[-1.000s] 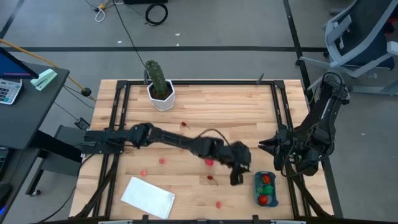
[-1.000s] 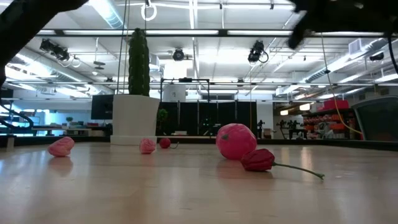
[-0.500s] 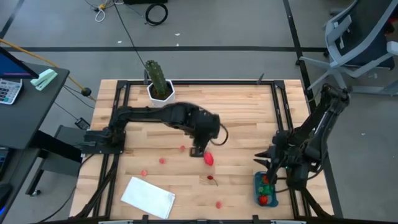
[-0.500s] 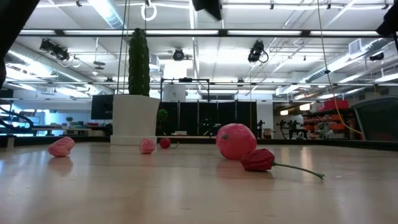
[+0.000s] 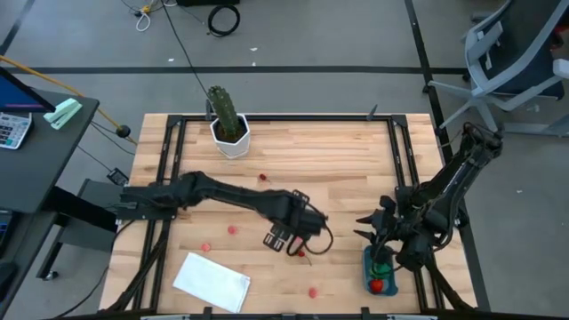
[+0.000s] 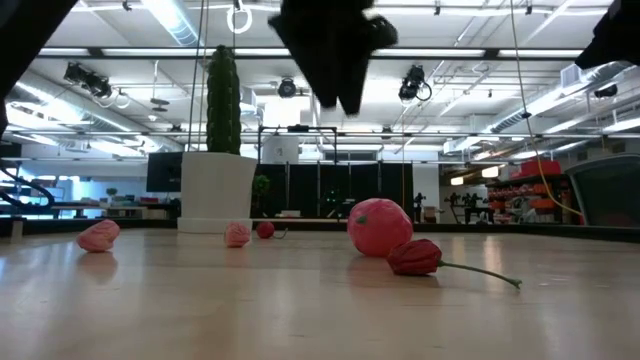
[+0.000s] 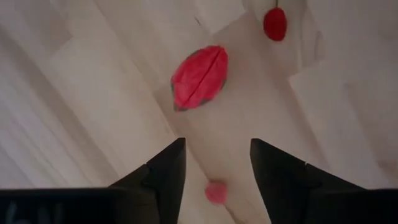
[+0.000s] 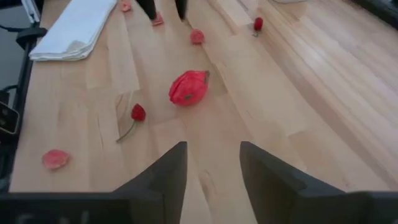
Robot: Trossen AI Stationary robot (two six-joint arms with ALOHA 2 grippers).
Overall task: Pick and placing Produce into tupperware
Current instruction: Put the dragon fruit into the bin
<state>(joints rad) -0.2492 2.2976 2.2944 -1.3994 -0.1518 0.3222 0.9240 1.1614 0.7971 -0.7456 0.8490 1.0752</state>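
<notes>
Two dark claws hang open and empty above the light wooden tabletop (image 5: 293, 151).

Left claw (image 5: 278, 241) hovers mid-tabletop with its fingers (image 7: 163, 171) parted to a moderate gap, holding nothing; a big red round toy fruit (image 7: 200, 77) lies on the wood just past the fingertips, with a small pink piece (image 7: 215, 192) showing between them below. Right claw (image 5: 375, 220) sits near the small teal-blue rectangular plastic container (image 5: 378, 271) at the tabletop's near right corner, its fingers (image 8: 163, 177) likewise apart and gripping nothing. That container already has red and green pieces (image 5: 381, 284) inside. A dark red stemmed toy fruit (image 6: 420, 257) rests just beside the big red one.
</notes>
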